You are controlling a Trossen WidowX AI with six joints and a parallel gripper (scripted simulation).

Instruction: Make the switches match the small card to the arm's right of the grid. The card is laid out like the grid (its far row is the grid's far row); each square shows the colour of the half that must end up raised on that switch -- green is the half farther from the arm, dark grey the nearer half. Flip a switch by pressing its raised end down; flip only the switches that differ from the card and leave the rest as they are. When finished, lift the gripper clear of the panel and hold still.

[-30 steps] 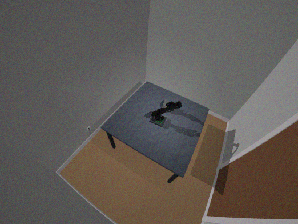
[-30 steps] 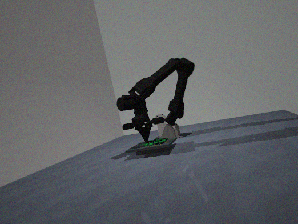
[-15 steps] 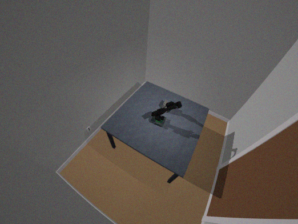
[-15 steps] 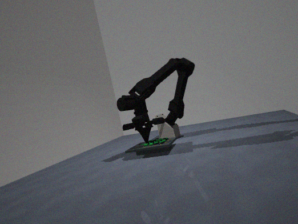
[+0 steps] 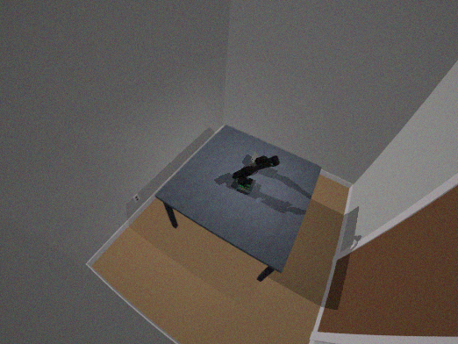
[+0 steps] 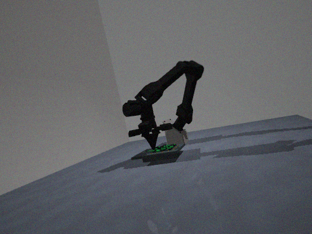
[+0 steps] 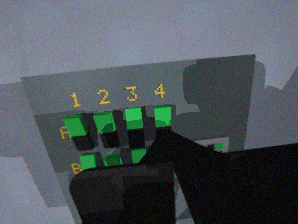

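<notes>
The switch panel is a grey board with green and dark switches. In the wrist view, row A holds switch A1, switch A2, switch A3 and switch A4. Row B shows the green halves of B1, B2 and B3; B2 looks darker. My gripper is shut and empty, its tips at A4's near half; contact is unclear. It hides B4 and nearer rows. The card shows one green square; its rest is hidden.
The blue-grey table carries the panel and the arm. A pale block stands by the arm's base behind the panel. Arm shadows fall across the panel and table.
</notes>
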